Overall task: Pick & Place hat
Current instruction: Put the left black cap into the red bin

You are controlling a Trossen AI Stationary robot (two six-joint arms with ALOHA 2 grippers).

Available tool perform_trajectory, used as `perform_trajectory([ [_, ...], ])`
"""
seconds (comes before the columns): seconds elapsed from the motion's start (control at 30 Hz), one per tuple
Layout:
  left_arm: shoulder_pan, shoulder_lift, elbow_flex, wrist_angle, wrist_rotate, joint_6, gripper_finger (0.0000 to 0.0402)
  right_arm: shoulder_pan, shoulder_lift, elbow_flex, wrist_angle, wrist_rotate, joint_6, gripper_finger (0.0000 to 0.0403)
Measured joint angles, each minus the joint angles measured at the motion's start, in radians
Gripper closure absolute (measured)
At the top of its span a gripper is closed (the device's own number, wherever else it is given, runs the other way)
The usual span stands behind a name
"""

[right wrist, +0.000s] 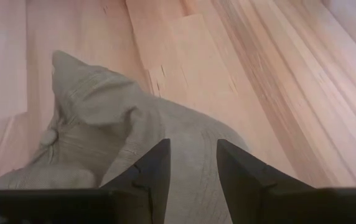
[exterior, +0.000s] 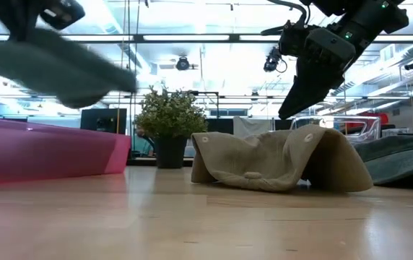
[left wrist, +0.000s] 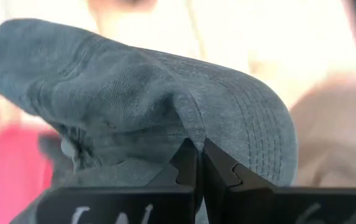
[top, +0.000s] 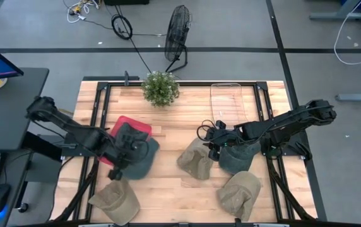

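My left gripper [top: 118,157] is shut on a grey-blue cap [top: 139,154], which is lifted beside the red bin [top: 133,125]. In the low view the cap [exterior: 55,61] hangs clear of the table. My right gripper [top: 211,144] is open and points down just above a crumpled khaki cap [top: 195,161]. In the right wrist view its fingers [right wrist: 156,168] stand over that cap [right wrist: 97,137] without touching it. A dark grey cap [top: 237,159] lies under the right arm. My left gripper [left wrist: 200,165] pinches a raised fold of the grey-blue cap's cloth [left wrist: 187,127] between its two shut fingers. The cap is lifted clear of the table and hangs spread out ahead of the fingers, with its stitched brim [left wrist: 259,124] to one side.
Two more khaki caps lie near the table's near edge [top: 114,198] [top: 240,192]. A clear plastic container [top: 226,104] and a potted plant [top: 160,87] stand at the far edge. Bare wood shows in the table's middle [top: 168,183].
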Motion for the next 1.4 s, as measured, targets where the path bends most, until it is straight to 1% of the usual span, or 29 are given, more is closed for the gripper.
perform_trajectory([
  [0.17,0.017,-0.006,-0.033,-0.157,0.000,0.005,0.0397,0.000,0.000,0.000,0.007,0.000,0.000,0.0267],
  [0.23,0.017,-0.006,-0.046,-0.184,0.000,0.012,0.0397,0.000,0.000,0.000,0.008,0.000,-0.002,0.0267],
  [0.4,0.018,-0.008,-0.054,-0.274,-0.002,0.120,0.0397,0.000,0.000,0.000,0.008,0.000,-0.004,0.0267],
  [0.5,0.022,-0.012,-0.038,-0.304,-0.003,0.159,0.0398,0.000,0.000,0.000,0.007,0.000,-0.004,0.0267],
  [0.6,0.027,-0.019,-0.016,-0.330,-0.002,0.168,0.0398,0.000,0.000,0.000,0.004,0.000,-0.004,0.0267],
  [0.83,0.026,-0.032,0.001,-0.329,-0.019,0.166,0.0398,0.000,0.000,0.000,-0.005,0.000,-0.004,0.0267],
  [1.03,0.026,-0.035,0.001,-0.226,-0.057,0.226,0.0398,0.000,0.000,0.000,-0.008,0.000,-0.004,0.0267],
  [1.17,0.035,-0.035,0.001,-0.251,-0.059,0.246,0.0398,0.000,0.000,0.000,-0.011,0.000,-0.004,0.0267],
  [1.27,0.045,-0.035,0.001,-0.315,-0.059,0.190,0.0398,0.000,0.000,0.000,-0.017,0.000,-0.004,0.0267],
  [1.4,0.060,-0.035,-0.034,-0.316,-0.057,0.158,0.0398,0.000,0.000,0.000,-0.017,0.000,-0.004,0.0267],
])
